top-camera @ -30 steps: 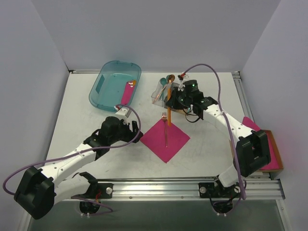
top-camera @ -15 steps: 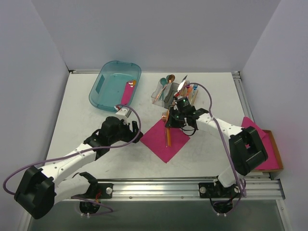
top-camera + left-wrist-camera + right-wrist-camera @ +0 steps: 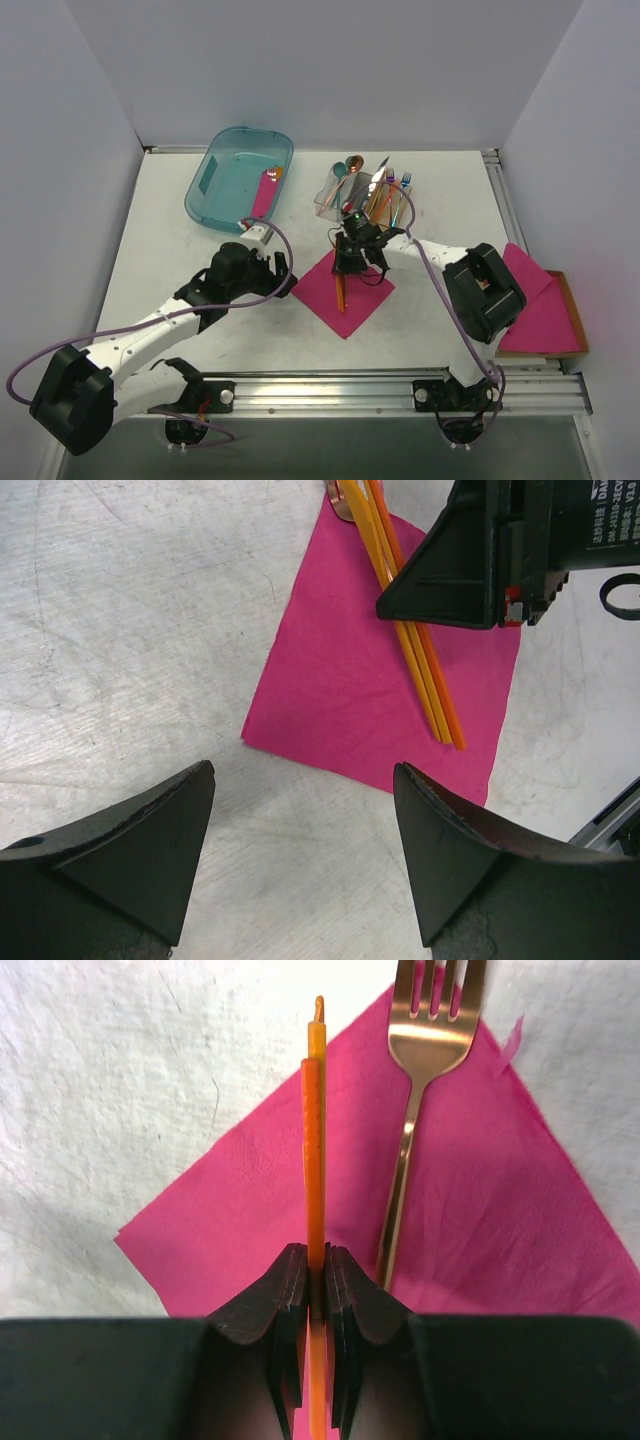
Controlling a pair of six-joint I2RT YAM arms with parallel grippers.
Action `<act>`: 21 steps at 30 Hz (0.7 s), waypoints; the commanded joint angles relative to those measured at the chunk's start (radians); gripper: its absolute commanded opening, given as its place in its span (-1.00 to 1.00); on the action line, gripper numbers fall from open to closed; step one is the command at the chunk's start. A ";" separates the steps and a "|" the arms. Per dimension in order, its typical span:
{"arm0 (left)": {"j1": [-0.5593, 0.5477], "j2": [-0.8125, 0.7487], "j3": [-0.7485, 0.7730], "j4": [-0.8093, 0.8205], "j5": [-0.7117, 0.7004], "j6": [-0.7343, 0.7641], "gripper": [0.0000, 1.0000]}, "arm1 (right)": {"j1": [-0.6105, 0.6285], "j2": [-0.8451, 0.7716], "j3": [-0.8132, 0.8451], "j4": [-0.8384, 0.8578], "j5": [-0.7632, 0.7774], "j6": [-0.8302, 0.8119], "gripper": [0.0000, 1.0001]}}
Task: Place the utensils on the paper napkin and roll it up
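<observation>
**White table (image 3: 160, 230): two utensils (image 3: 425, 670) at one paper napkin (image 3: 365, 295)**

Top: one napkin lies flat mid-table, with the right gripper (image 3: 345, 265) low over it.
Left wrist: left gripper (image 3: 300, 850) jaws apart, empty, just off the napkin's edge. Two orange handles cross the napkin.
Right wrist: jaws clamped on one edge-on knife (image 3: 316, 1110). One fork (image 3: 415, 1110) lies alongside on the napkin.
</observation>
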 commanded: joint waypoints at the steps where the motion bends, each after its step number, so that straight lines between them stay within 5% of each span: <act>1: 0.004 -0.005 0.005 0.018 0.008 0.013 0.62 | 0.005 0.003 0.056 -0.017 0.061 0.014 -1.00; 6: 0.003 -0.007 0.005 0.018 0.008 0.013 0.62 | 0.010 0.006 0.064 -0.034 0.090 0.010 -0.81; 21: 0.003 -0.011 0.002 0.020 0.009 0.013 0.62 | 0.019 0.048 0.102 -0.068 0.132 -0.009 -0.67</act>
